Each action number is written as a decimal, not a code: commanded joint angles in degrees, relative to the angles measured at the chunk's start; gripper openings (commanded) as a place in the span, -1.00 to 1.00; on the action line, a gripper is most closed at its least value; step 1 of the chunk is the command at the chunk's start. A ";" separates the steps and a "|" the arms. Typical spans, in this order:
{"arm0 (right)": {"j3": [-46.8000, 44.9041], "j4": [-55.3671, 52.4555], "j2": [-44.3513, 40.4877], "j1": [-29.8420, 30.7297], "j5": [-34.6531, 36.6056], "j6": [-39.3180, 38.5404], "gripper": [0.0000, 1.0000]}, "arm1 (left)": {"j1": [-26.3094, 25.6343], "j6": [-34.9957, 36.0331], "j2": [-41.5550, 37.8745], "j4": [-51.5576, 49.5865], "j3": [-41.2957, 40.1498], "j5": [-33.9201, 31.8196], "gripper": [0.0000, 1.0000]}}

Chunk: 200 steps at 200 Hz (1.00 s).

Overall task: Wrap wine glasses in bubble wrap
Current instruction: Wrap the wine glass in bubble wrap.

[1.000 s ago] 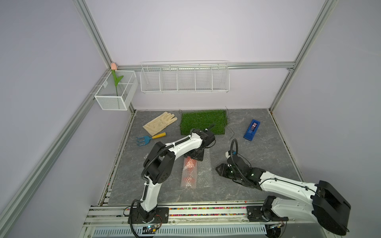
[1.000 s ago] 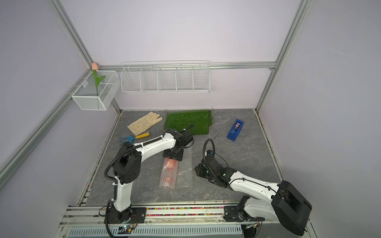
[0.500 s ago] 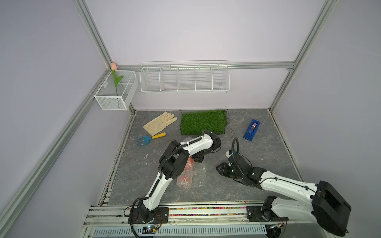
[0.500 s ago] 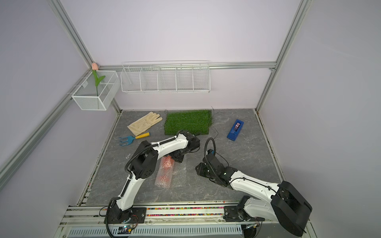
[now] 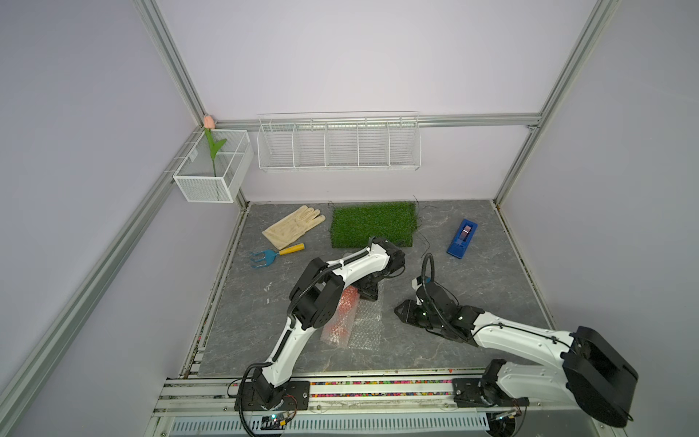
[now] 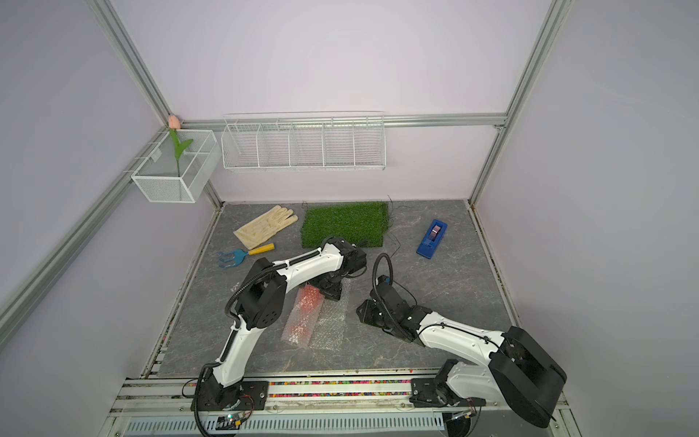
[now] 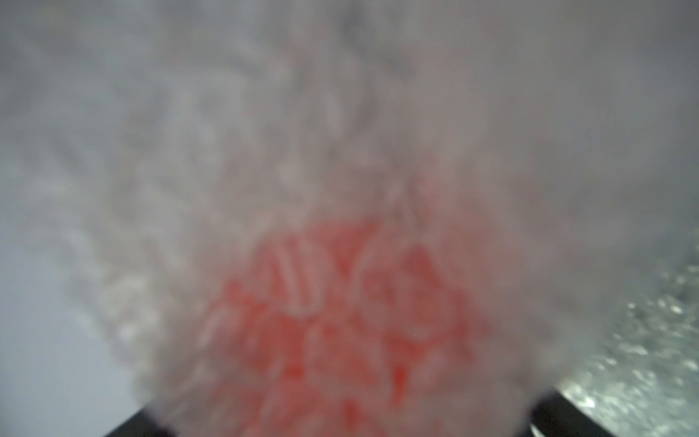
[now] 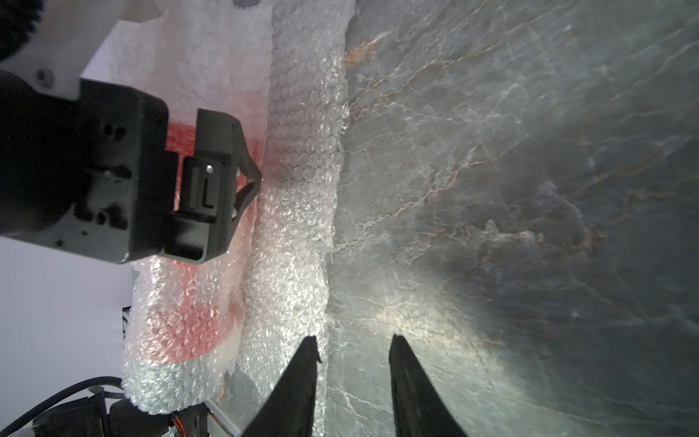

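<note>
Goblet [image 5: 342, 314] is lying on its side mid-tabletop [image 5: 491, 283], rolled in bubble wrap [image 5: 365, 325], in both top views, left gripper [image 5: 368, 293] over its far end, right gripper [image 5: 399, 311] just beside. The left wrist view is showing blurred red between fingers [image 7: 559, 416] standing wide apart, and the right wrist view is showing right fingers [image 8: 302, 378] parted, holding nothing, at the wrap's loose edge.

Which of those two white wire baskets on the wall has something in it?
The small box-shaped basket in the left corner: a pink tulip stands in it. The long divided basket on the back wall shows nothing inside.
</note>
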 commanded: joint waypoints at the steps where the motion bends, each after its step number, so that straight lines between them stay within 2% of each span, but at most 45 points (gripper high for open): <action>1: 0.26 3.10 1.41 0.29 -1.02 0.29 -0.29 | 0.12 -1.00 -4.06 -0.38 1.45 1.31 0.98; 81: 2.24 7.17 7.71 0.96 -3.41 0.96 -0.29 | 1.26 0.71 -9.92 5.49 -3.74 7.64 0.98; 160: 2.13 8.94 8.08 1.17 -3.90 0.84 -0.29 | 3.24 1.26 -16.14 12.57 -11.89 11.27 0.98; 200: 5.15 10.09 9.42 2.67 -4.20 0.48 -0.29 | 5.83 2.39 -21.43 16.92 -15.79 15.42 0.99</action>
